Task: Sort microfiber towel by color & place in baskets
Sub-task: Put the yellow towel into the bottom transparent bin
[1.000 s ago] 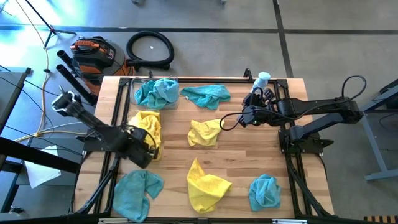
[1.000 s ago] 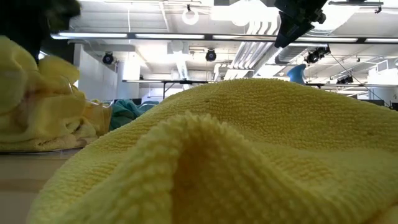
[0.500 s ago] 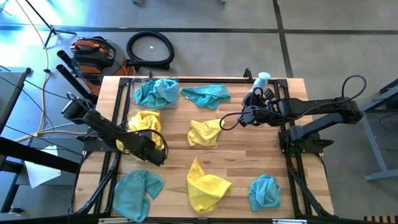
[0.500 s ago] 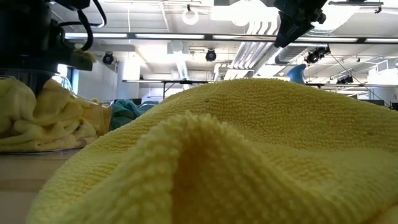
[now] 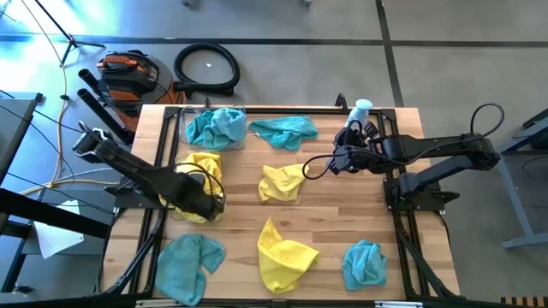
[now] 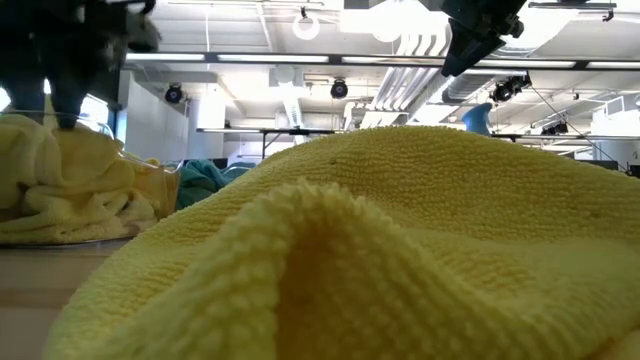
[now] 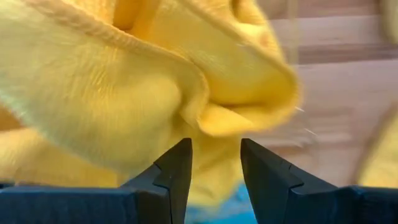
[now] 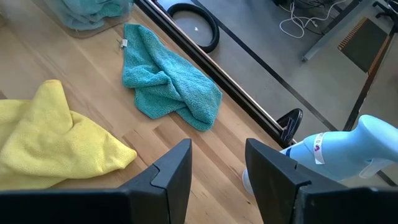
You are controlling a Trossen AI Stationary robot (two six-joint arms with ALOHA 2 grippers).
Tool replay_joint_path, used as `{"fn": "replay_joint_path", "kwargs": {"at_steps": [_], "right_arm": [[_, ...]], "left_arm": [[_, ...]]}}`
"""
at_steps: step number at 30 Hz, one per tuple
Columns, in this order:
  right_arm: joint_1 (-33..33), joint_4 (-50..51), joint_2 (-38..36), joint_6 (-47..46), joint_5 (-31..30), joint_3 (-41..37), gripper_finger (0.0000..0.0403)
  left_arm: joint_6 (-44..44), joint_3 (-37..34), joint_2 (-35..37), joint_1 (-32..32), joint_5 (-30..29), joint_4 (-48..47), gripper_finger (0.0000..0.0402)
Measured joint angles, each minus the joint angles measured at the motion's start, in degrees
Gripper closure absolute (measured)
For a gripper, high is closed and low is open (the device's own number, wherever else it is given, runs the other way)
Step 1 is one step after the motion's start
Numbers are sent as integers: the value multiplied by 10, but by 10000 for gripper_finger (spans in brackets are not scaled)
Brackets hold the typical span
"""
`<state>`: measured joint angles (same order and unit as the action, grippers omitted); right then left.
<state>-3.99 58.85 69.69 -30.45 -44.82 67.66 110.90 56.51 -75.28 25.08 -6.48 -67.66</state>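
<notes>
Yellow microfiber towels fill a clear basket (image 5: 181, 162) at the table's left; in the low view they form a pile (image 6: 60, 185). My left gripper (image 7: 216, 162) points down over this pile, open, its fingers (image 6: 62, 100) at the pile's top. Teal towels fill a second basket (image 5: 214, 127) at the far left. Loose on the table lie teal towels (image 5: 284, 131), (image 5: 188, 263), (image 5: 364, 263) and yellow ones (image 5: 282, 181), (image 5: 284, 252). My right gripper (image 8: 217, 168) hangs open above the table, right of the middle yellow towel, with nothing between its fingers. My left gripper stands open, pointing down, with its fingertips (image 7: 180, 155) right at the top fold of the yellow towel (image 7: 205, 106) on the basket's pile. Whether they touch the cloth, I cannot tell. Nothing is pinched between them.
A white-and-blue bottle (image 5: 361, 109) stands at the far right of the table, close to my right arm. A black hose coil (image 5: 206, 68) and an orange-and-black tool (image 5: 128, 73) lie on the floor beyond the far edge. A yellow towel (image 6: 380, 250) fills most of the low view.
The yellow towel that my left gripper held up over the basket has dropped onto the pile, and the gripper has let go. The gripper swung a little toward the table's right and then back over the basket. My right arm has kept still.
</notes>
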Motion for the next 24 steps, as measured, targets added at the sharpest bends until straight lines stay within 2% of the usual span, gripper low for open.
{"fn": "replay_joint_path", "kwargs": {"at_steps": [4, 9, 13, 16, 24], "right_arm": [[0, 0, 0, 1, 0, 0, 258], [0, 0, 0, 1, 0, 0, 258], [0, 0, 0, 1, 0, 0, 258], [0, 3, 0, 1, 0, 0, 258], [0, 3, 0, 9, 0, 0, 258]], "left_arm": [[1, 21, 42, 0, -2, -18, 275], [29, 26, 70, 12, -17, -103, 275], [43, 2, 71, 26, 16, -134, 275], [35, -33, 71, 33, 20, -87, 275], [55, -193, 71, 24, 60, 140, 275]]}}
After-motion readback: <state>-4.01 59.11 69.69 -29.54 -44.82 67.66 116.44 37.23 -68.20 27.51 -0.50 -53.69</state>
